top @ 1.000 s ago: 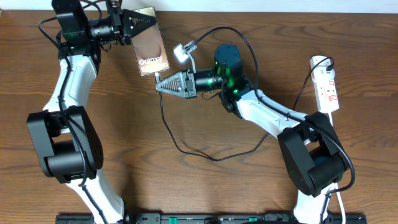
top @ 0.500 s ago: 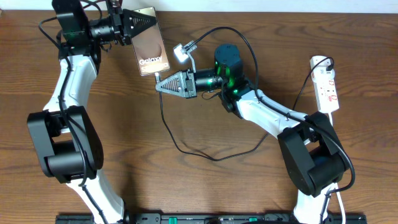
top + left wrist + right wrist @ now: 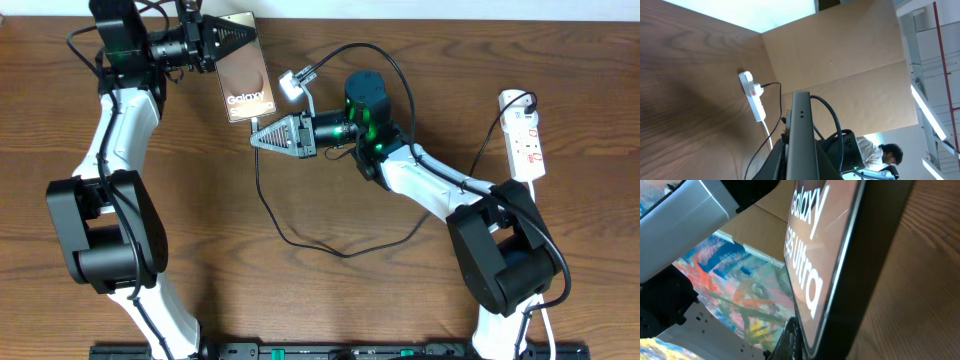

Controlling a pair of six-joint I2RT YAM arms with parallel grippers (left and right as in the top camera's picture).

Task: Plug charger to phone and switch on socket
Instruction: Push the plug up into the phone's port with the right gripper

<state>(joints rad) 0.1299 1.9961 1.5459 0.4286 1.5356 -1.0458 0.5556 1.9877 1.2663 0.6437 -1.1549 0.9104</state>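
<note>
At the far edge, the phone has shifted slightly.

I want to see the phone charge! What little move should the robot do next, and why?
Probably ease the right gripper a touch toward the lower edge of the phone: it pinches the charger right beside that edge, while the left gripper holds the top.
</note>
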